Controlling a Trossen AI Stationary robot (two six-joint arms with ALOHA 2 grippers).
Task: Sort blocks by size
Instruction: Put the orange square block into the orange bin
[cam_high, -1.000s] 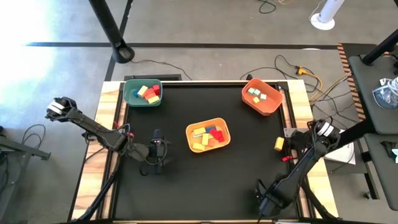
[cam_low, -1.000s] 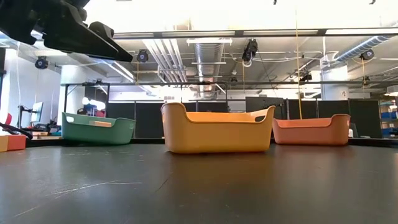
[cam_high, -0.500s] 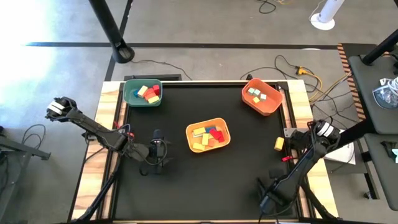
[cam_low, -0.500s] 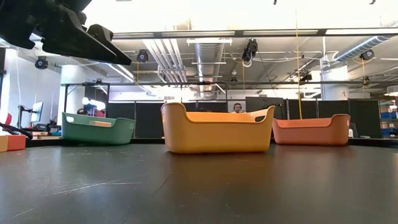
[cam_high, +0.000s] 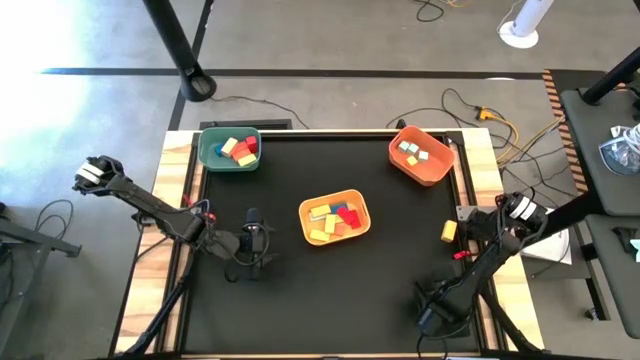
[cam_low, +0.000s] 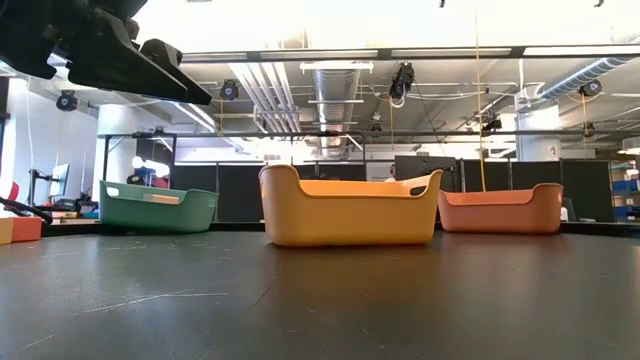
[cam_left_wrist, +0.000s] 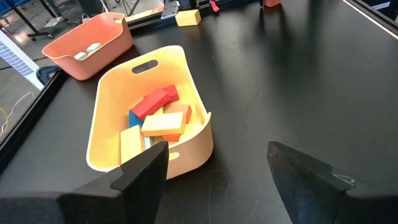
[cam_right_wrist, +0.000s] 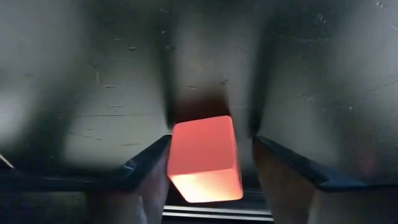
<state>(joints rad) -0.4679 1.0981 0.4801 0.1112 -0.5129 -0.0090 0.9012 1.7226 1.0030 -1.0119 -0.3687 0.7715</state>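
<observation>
The right gripper (cam_high: 432, 318) is seen low over the near right corner of the black table (cam_high: 390, 290). In the right wrist view a glowing red-orange block (cam_right_wrist: 204, 158) is seen between its two dark fingers (cam_right_wrist: 146, 168); the fingers stand a little wider than the block, with narrow gaps on both sides, so a firm grasp cannot be told from these pictures. The block is lit brightly and its true colour is hard to judge.

The left gripper (cam_high: 256, 243) is held above the table just left of the yellow bin (cam_high: 334, 217), and in the left wrist view its fingers (cam_left_wrist: 140, 171) are spread wide apart, with nothing between them.

Sorted blocks are seen in three bins. The yellow bin, at the table's middle, is filled with red, yellow, blue and orange blocks (cam_left_wrist: 155, 115). The green bin (cam_high: 229, 150), at the far left corner, holds red, yellow and blue pieces. The orange bin (cam_high: 420, 155), at the far right corner, holds a few small pale and green pieces. A single yellow block (cam_high: 449, 231) lies on the black surface just inside the table's right side
</observation>
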